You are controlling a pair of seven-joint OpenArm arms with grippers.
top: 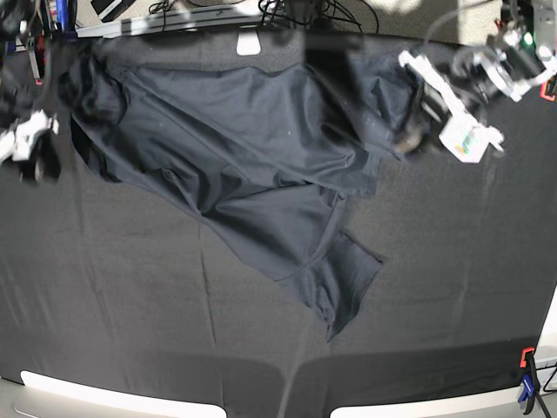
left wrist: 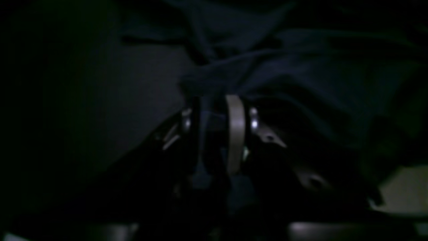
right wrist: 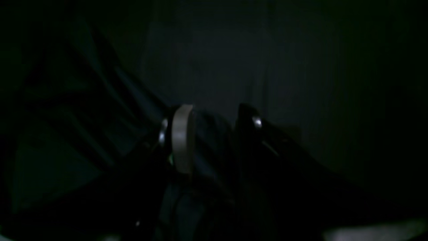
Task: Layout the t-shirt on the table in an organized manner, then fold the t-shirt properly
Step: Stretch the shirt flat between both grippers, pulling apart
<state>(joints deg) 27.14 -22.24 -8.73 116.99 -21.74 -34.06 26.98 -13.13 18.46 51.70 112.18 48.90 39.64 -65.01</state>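
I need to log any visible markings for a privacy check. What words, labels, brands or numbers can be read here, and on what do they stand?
No text can be read in any view.
The t-shirt: no print or readable tag visible.
The table: plain black cloth, no markings.
White part on the left arm: small coloured marks, too blurred to read.
Both wrist views: too dark to show any lettering.

The base camera looks straight down from high up on the whole table (top: 130, 331). Each wrist camera sits low and very close, looking out past its own fingers. The left one shares the t-shirt (top: 235, 148) (left wrist: 301, 73) at 2 o'clock with the base camera
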